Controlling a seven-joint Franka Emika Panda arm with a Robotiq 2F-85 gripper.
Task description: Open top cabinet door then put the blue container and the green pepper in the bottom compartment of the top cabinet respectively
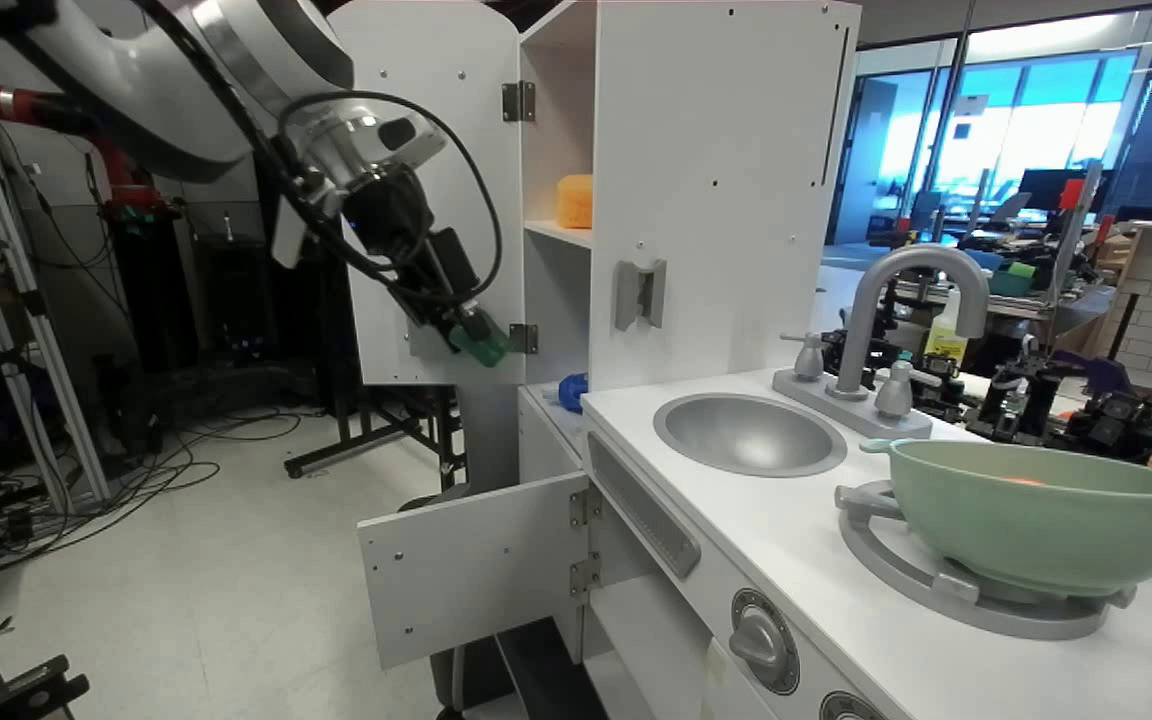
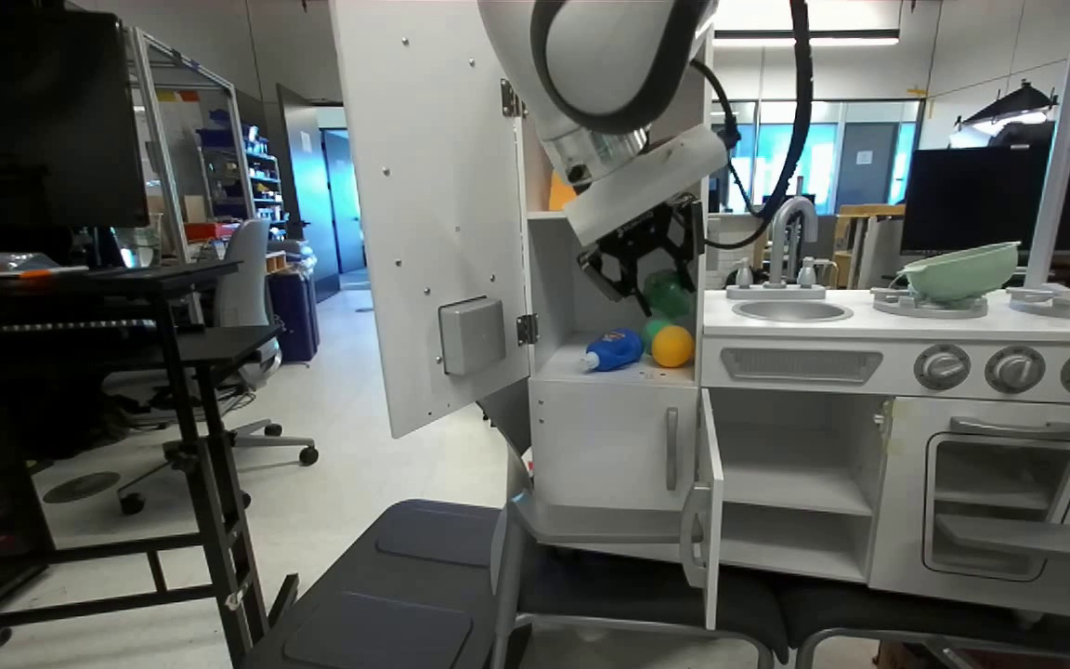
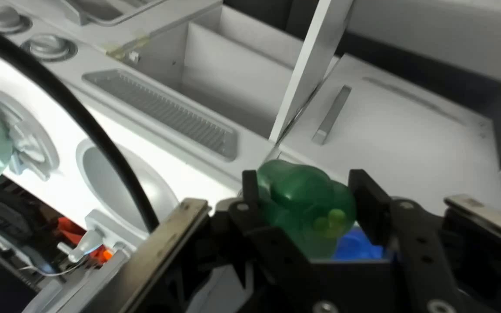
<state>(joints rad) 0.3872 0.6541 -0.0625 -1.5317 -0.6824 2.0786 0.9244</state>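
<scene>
Outside the bottom compartment, the gripper clasps the pepper, apparently to stow it: next, reach in, release.

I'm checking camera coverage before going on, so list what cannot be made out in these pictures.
Blue container: in the wrist view, mostly hidden behind the green pepper and hand.
Contents of the green bowl: in an exterior view, hidden by its wall except an orange sliver.
Top cabinet door: in an exterior view, its top is cut off by the upper edge.
Orange block: in an exterior view, partly hidden by the arm.
</scene>
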